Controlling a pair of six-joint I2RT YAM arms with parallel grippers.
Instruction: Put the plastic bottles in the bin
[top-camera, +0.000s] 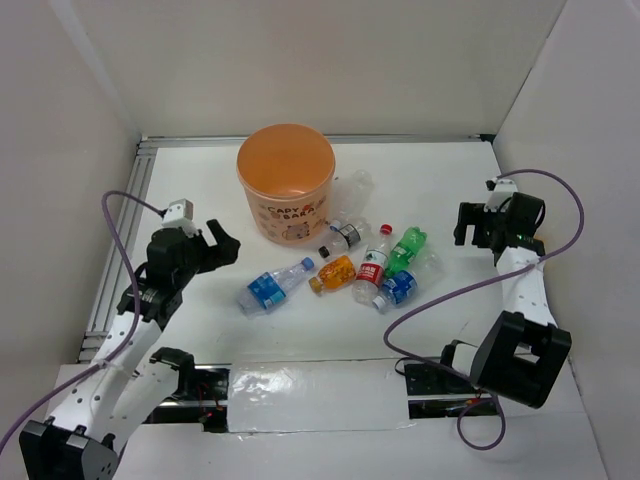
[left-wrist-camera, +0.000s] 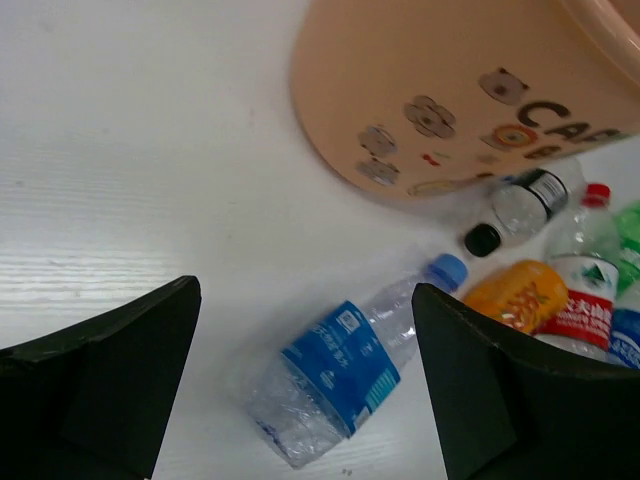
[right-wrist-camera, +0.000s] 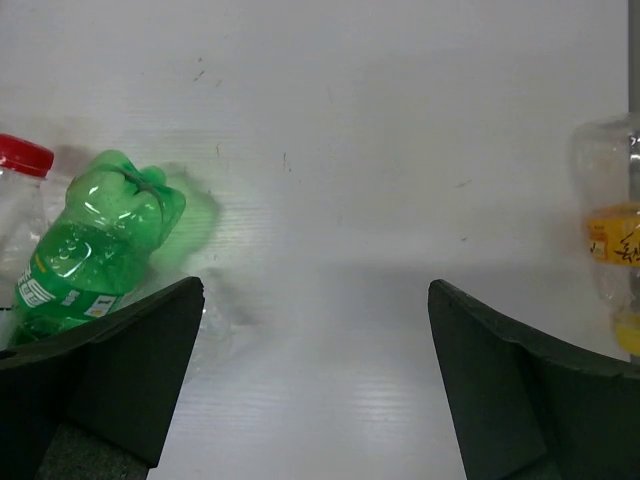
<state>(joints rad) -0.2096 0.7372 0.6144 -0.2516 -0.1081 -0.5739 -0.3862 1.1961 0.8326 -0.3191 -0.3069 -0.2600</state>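
Note:
The orange bin (top-camera: 286, 180) stands at the back middle of the table. Several plastic bottles lie in front of it and to its right: a clear blue-label one (top-camera: 272, 287), an orange one (top-camera: 333, 272), a red-white-label one (top-camera: 373, 265), a green one (top-camera: 405, 250), a dark-label one (top-camera: 345, 235) and a small blue-label one (top-camera: 398, 288). My left gripper (top-camera: 222, 245) is open and empty, above and left of the blue-label bottle (left-wrist-camera: 345, 370). My right gripper (top-camera: 470, 225) is open and empty, right of the green bottle (right-wrist-camera: 90, 245).
White walls enclose the table on three sides. A clear bottle (top-camera: 357, 188) lies against the bin's right side. A clear bottle with a yellow label (right-wrist-camera: 610, 245) shows at the right edge of the right wrist view. The bin's label band (left-wrist-camera: 450, 90) shows at the top right of the left wrist view.

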